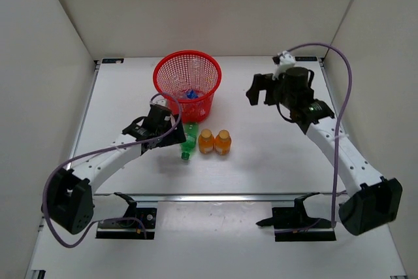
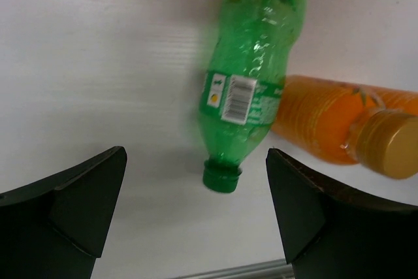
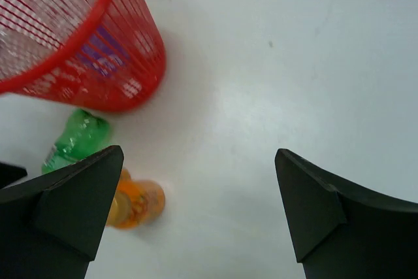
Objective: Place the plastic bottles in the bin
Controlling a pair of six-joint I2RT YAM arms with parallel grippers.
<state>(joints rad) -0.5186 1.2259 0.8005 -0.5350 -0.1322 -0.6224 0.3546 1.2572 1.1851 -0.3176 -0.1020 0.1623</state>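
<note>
Top view: a red mesh bin [image 1: 204, 99] is standing at the far middle of a white table [image 1: 281, 161]. A bottle with some blue on it [image 1: 191, 94] is lying at the bottom of the bin. A green bottle [image 1: 189, 138] is lying on the table just in front of the bin, with its cap pointing toward the arms. 2 orange bottles [image 1: 206, 142] [image 1: 223, 142] are standing side by side just to its right. The left pincer [image 1: 173, 114] is reaching in low from the left, close beside the green bottle. The right pincer [image 1: 260, 93] is hanging in the air to the right of the bin, well apart from every bottle.

Left wrist view: the left pincer's 2 fingers [image 2: 72, 213] are standing wide apart and gripping nothing. The green bottle [image 2: 248, 89] is lying ahead of them, its cap nearest and roughly midway between them. 1 orange bottle [image 2: 326, 125] is standing just beside it on the right.

Right wrist view: the right pincer's fingers [image 3: 339, 213] are spread wide and holding nothing, with bare table between them. The bin [image 3: 85, 50], the green bottle [image 3: 78, 138] and 1 orange bottle [image 3: 137, 204] are all sitting off to the left below.
</note>
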